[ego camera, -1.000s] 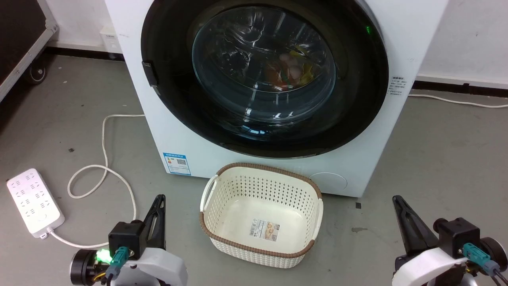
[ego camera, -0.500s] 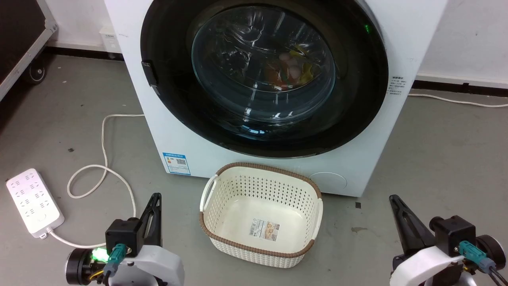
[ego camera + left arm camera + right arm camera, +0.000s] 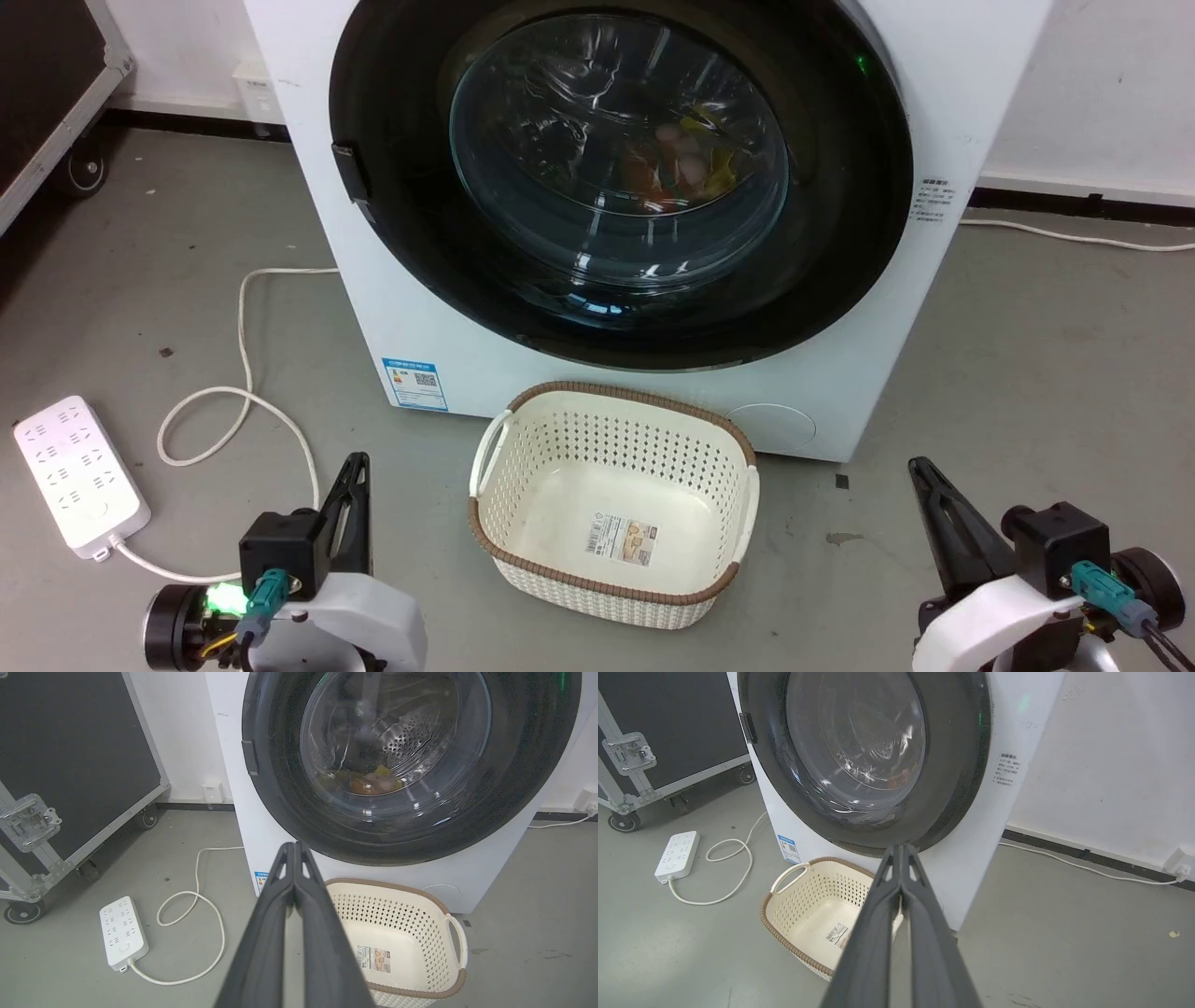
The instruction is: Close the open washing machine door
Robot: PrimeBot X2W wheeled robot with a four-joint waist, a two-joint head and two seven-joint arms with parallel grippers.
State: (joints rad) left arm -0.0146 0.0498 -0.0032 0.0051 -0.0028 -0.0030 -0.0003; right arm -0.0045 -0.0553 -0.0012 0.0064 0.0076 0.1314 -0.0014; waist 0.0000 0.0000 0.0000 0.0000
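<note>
The door [image 3: 840, 233] lies flush across the washing machine's [image 3: 392, 308] front. I judge it heavy, stiff and glass-bellied, so I'd press its black rim. My left gripper [image 3: 294, 847] and right gripper [image 3: 901, 848] are pinched together, empty.

L hand [image 3: 356, 464], R hand [image 3: 920, 467]: dark fingers [image 3: 349, 518], white wrist shells [image 3: 364, 621], teal plugs [image 3: 265, 591]; L green LED [image 3: 222, 597].

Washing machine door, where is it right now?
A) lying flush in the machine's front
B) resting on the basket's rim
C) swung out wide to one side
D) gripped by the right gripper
A: the washing machine door sits flat in the front of the washing machine, black rim all round, while the left gripper and right gripper hang low, shut, apart from it.
</note>
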